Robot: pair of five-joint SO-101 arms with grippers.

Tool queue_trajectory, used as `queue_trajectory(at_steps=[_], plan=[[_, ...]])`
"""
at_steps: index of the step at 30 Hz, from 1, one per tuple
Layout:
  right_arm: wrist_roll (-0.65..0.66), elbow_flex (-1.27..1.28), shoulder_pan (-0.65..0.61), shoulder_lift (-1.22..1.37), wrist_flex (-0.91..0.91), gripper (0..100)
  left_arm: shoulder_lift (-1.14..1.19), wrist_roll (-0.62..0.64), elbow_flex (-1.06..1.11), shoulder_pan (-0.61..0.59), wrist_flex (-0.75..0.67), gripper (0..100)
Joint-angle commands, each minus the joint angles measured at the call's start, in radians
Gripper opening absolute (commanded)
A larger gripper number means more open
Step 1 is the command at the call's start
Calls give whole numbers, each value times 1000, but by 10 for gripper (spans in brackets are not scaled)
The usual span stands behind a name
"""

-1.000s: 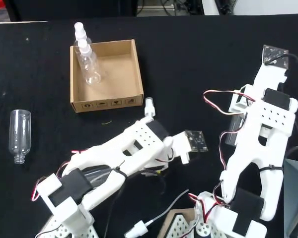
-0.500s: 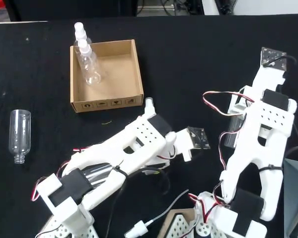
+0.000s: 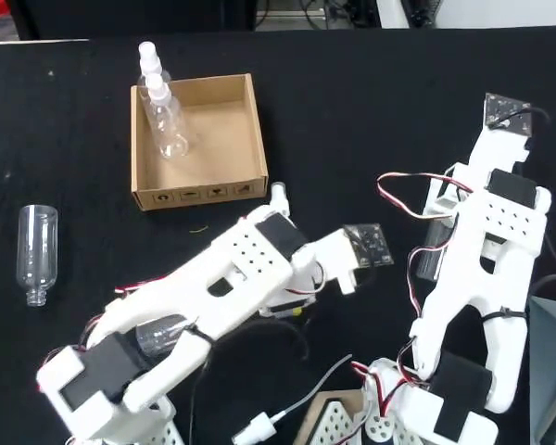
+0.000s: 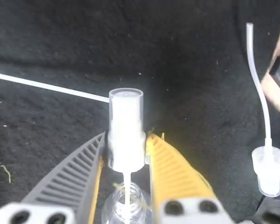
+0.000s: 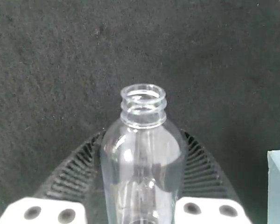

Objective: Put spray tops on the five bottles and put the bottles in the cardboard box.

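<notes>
My left gripper [image 4: 126,140] is shut on a white spray top [image 4: 126,123]. Its dip tube passes over the open neck of a clear bottle [image 4: 123,205] lying below. In the high view this top [image 3: 278,195] is hidden under the left arm. My right gripper [image 5: 143,135] is shut on a topless clear bottle [image 5: 143,149], held at the right of the table [image 3: 433,250]. One capped bottle [image 3: 169,120] lies in the box, and another [image 3: 151,60] is at its back wall. An open bottle [image 3: 37,250] lies far left.
A loose spray top [image 3: 258,429] with its long tube lies near the table's front edge between the arm bases. Another loose top [image 4: 268,170] lies near the left gripper. A grey-blue block [image 3: 551,362] stands at the right edge. Bare black cloth stretches between the box and the right arm.
The left arm's elbow and body have swung up and forward while its gripper with the spray top stays over about the same spot. The right arm has edged slightly away.
</notes>
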Motion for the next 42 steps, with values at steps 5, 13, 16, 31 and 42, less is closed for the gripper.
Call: queue_trajectory(at_steps=[5,13,16,31,42], plan=[[11,-5,15,-16,-12,120,-143,81,-5,-15,-23,29],[11,-12,15,-16,14,120,-239,158,47,-15,-124,29],[11,-12,15,-16,14,120,-299,183,61,-16,-155,29],[8,39,-12,-133,12,120,-414,308,48,-119,-287,29],[9,111,-44,-240,8,120,-539,397,38,-120,-307,29]])
